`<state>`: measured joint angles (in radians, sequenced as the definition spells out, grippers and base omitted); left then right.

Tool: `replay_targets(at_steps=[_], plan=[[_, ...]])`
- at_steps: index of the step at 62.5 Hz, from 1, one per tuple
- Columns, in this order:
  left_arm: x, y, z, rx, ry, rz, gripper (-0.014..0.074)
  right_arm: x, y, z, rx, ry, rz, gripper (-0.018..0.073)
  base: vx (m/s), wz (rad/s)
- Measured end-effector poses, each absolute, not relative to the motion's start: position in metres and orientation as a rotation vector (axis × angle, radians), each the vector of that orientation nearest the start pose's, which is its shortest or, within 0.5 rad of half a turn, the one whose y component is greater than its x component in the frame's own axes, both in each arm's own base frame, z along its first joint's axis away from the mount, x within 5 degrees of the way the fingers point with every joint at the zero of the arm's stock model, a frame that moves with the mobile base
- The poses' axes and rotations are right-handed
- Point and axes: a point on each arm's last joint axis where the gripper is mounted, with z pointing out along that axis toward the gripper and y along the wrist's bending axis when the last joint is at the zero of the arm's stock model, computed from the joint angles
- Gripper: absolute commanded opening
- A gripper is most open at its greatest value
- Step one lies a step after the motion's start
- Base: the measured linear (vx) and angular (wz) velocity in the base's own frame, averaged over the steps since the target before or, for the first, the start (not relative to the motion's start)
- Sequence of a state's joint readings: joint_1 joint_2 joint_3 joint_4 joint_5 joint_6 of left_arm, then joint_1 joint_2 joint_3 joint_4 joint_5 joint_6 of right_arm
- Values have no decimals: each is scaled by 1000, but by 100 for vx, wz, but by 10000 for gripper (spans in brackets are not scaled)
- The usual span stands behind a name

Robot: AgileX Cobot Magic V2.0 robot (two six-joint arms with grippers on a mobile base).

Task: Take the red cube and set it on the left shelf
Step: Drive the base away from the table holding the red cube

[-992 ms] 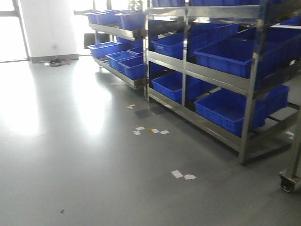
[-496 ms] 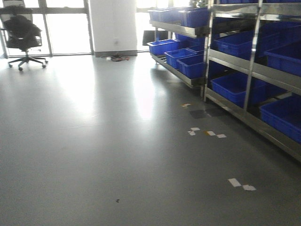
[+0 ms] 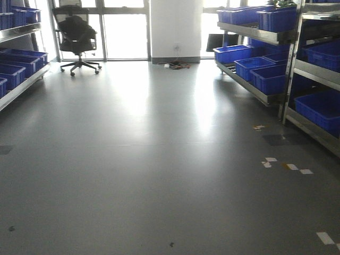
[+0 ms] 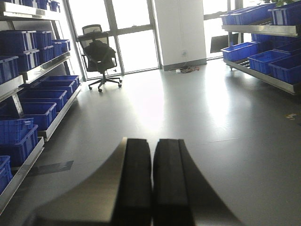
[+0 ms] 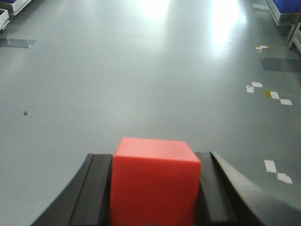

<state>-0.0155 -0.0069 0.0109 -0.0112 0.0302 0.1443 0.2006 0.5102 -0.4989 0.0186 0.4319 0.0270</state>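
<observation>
- The right gripper (image 5: 155,188) is clamped on the red cube (image 5: 154,181); black pads (image 5: 96,188) press its left and right faces, and the cube fills the gap between them at 6 o'clock in the right wrist view.
- The cube sits level, top face lit, above grey floor (image 5: 117,84).
- The left gripper (image 4: 152,183) holds nothing; its two black pads (image 4: 136,183) are pressed together, only a thin seam between them.
- In the left wrist view, a left shelf (image 4: 33,75) with blue tubs (image 4: 28,113) runs from 9 to 10 o'clock; an office chair (image 4: 99,59) stands at 11 o'clock by the windows.
- In the front view, the chair (image 3: 77,37) is at 11 o'clock, a white pillar (image 3: 175,29) at 12, a right shelf (image 3: 276,64) with blue tubs at 2 to 3 o'clock.
- The left shelf's edge (image 3: 18,64) shows at 10 o'clock in the front view.
- White tape scraps (image 3: 271,162) lie on the floor at 4 o'clock.
</observation>
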Motion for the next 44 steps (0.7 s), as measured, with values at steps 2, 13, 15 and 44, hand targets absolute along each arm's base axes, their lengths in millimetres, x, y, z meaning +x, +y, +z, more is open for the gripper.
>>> replay_targets(at_steps=[2,13,15,44], plan=[[56,-1,207,113,1514,94,106,104,22,304,-156,1924,171,56,37,17],[56,-1,207,113,1514,94,106,104,22,304,-156,1924,171,56,41,17],[56,-1,207,113,1514,94,106,104,22,304,-156,1924,171,56,44,17],[56,-1,207,113,1514,94,106,104,22,304,-156,1924,171,56,50,21]])
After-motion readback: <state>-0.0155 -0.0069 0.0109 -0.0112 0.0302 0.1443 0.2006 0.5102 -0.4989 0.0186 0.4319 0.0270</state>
